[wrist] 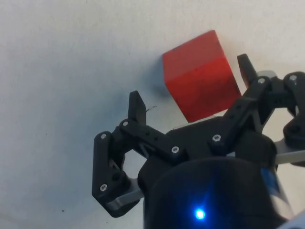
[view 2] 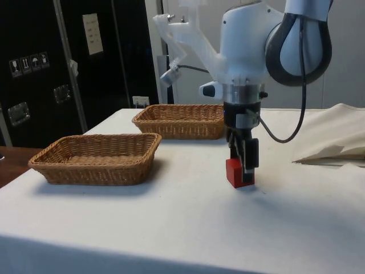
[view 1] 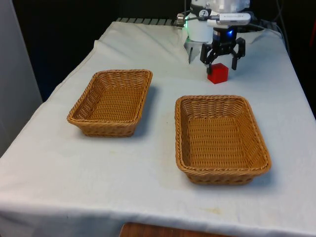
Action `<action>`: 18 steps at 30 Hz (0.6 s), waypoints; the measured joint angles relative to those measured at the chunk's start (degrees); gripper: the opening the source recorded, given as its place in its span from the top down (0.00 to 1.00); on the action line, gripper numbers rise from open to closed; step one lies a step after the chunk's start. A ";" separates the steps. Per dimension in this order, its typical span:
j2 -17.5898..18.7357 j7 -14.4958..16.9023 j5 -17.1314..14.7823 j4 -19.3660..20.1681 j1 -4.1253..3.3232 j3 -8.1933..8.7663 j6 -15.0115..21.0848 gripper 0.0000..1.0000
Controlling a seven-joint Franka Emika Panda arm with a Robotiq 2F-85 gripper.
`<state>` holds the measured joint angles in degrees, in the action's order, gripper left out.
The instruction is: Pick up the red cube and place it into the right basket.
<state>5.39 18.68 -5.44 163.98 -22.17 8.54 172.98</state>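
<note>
Two wicker baskets stand on the white-clothed tabletop [view 1: 148,197], well apart from each other. One basket [view 1: 111,102] is on the front view's left, and the other basket [view 1: 220,138] sits on the front view's right, nearer that camera. In the side view the same pair appear as a near basket [view 2: 98,157] and a farther one [view 2: 181,120], both beside the arm.

The red cube [view 1: 217,73] rests on the cloth beyond the basket on the front view's right, close to the robot's base. The side view shows the red cube [view 2: 236,173] sitting flat on the tabletop with the black gripper [view 2: 244,165] lowered right over it, its fingers reaching down around the block. From the front, the gripper [view 1: 222,60] hangs just above and behind the cube with its fingers spread wide.

The wrist view shows the gripper [wrist: 190,95] with its jaws wide apart. The red cube [wrist: 199,81] lies between the two fingers, closer to one fingertip [wrist: 245,69] than to the other, turned at an angle to them. Neither finger is pressed flat against it, and it is not lifted.
</note>
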 measured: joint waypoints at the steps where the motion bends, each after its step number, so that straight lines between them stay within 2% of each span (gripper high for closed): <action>1: 0.23 0.06 0.06 0.00 0.00 0.00 0.23 0.00; 13: 0.74 0.17 0.06 -0.34 0.06 -0.06 0.46 0.00; 14: 0.74 0.17 0.06 -0.34 0.06 -0.06 0.46 0.04; 15: 0.74 0.17 0.06 -0.34 0.06 -0.06 0.46 0.17; 16: 0.74 0.17 0.06 -0.34 0.06 -0.06 0.46 0.17; 18: 0.74 0.17 0.06 -0.34 0.06 -0.06 0.46 0.37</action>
<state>6.13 18.85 -5.39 163.64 -22.12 8.48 173.43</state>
